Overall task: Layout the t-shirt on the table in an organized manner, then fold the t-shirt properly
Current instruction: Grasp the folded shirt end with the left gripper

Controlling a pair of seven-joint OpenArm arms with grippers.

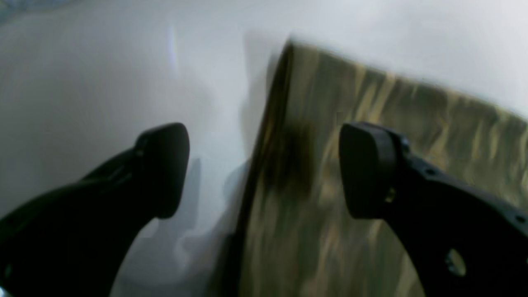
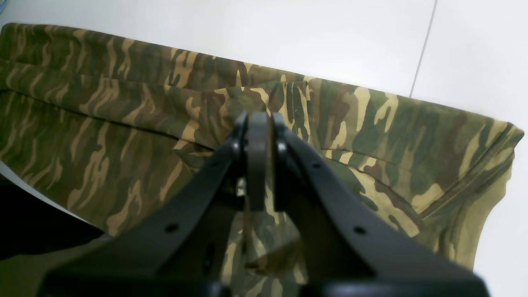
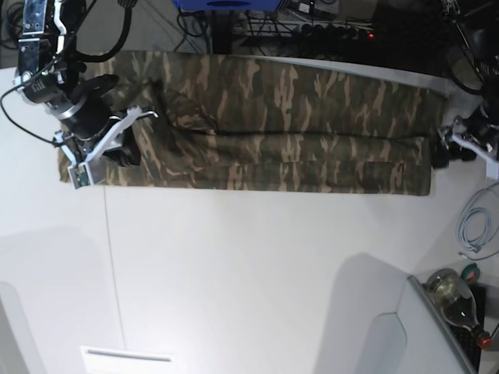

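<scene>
1. The soft cloth t-shirt in a camouflage print of olive green, brown and tan (image 3: 265,125) lies as a long folded band across the far part of the wide, smooth white table (image 3: 257,273). It runs from side to side in the base view.
2. The landmark here is that band of cloth; everything below is placed against it.
3. The thin dark seam line in the tabletop (image 3: 113,273) runs away from the near long edge of the t-shirt, starting close to the end where the right arm works.
4. The right gripper (image 2: 260,123), black and two-fingered, hangs over that end of the t-shirt. In the right wrist view its jaws are clenched together, pad against pad. Whether a pinch of cloth sits between them cannot be told from these views.
5. In the right wrist view, folded layers of the t-shirt overlap under the right gripper, and a stitched hem shows at the corner of the cloth toward that view's right edge.
6. The left gripper (image 1: 264,169), also black, is at the opposite end of the t-shirt. Its jaws stand released and wide apart, holding nothing.
7. In the left wrist view, which is blurred, one finger of the left gripper is over bare tabletop and the other is over the cloth, so the end edge of the t-shirt lies between them.
8. A coiled pale grey cable (image 3: 472,226) lies on the table beyond the left gripper's end of the t-shirt, nearer the front.
</scene>
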